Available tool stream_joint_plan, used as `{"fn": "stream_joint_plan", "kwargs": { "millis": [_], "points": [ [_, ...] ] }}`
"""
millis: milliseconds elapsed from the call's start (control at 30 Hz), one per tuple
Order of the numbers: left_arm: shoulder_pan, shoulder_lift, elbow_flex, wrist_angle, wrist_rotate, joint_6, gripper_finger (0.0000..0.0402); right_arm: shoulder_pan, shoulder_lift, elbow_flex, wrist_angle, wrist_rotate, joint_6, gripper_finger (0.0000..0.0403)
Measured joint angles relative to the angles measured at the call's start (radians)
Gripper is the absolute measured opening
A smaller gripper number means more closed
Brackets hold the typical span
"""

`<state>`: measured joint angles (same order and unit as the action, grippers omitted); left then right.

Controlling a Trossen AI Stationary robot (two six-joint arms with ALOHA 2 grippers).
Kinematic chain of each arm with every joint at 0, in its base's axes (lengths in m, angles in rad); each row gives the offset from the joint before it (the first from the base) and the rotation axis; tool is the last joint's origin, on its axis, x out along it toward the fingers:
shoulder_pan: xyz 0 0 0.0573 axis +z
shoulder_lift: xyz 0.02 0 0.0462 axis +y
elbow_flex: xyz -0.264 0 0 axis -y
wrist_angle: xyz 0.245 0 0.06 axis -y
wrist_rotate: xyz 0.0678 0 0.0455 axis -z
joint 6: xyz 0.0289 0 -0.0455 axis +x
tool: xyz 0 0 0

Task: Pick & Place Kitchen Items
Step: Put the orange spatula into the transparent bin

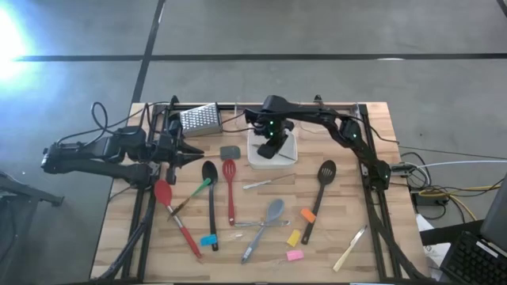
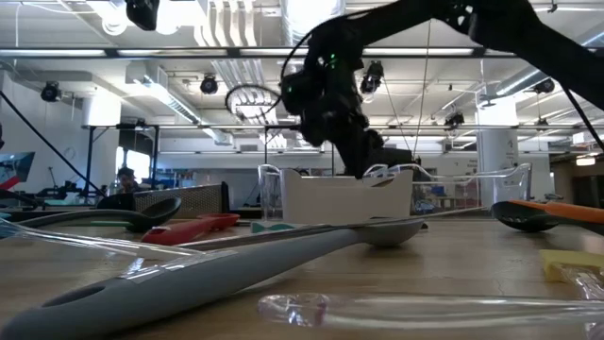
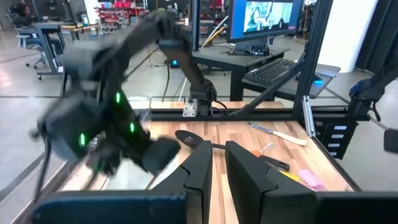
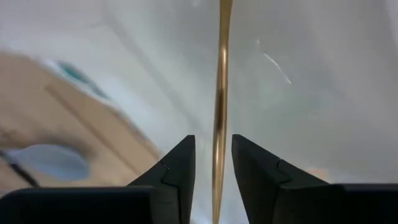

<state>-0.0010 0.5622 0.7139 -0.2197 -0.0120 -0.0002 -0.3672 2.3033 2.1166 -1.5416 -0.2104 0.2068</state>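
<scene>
The white square tray (image 1: 291, 147) lies directly under the right pincer (image 4: 213, 165), whose jaws stand slightly apart around a thin metal shaft (image 4: 221, 93), probably just freed. Light, stiff, slippery: grip mid-length. Left pincer (image 3: 217, 163) waits nearly closed.

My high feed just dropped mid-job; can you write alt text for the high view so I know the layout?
The right gripper hangs over the white square tray at the table's back centre; the left gripper waits at the left, beside the steel box grater. Spatulas, spoons and small coloured pieces lie scattered across the wooden table.
</scene>
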Motion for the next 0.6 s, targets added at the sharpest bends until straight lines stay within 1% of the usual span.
{"fn": "stream_joint_plan", "kwargs": {
  "millis": [133, 300, 367, 600],
  "points": [
    [0.000, 0.001, 0.000, 0.000, 0.000, 0.000, 0.0053, 0.000, -0.072, 0.000, 0.005, 0.000, 0.000, 0.0096],
    [0.000, 0.001, 0.000, -0.013, 0.000, -0.010, 0.0053, 0.014, -0.197, 0.000, 0.009, 0.011, 0.026, 0.0083],
    [0.000, 0.001, 0.000, -0.013, 0.000, -0.010, 0.0053, 0.030, -0.249, 0.000, 0.017, 0.050, 0.028, 0.0077],
    [0.000, 0.001, 0.000, -0.017, 0.000, -0.012, 0.0053, 0.129, -0.431, -0.002, 0.040, 0.269, 0.082, 0.0060]
  ]
}}
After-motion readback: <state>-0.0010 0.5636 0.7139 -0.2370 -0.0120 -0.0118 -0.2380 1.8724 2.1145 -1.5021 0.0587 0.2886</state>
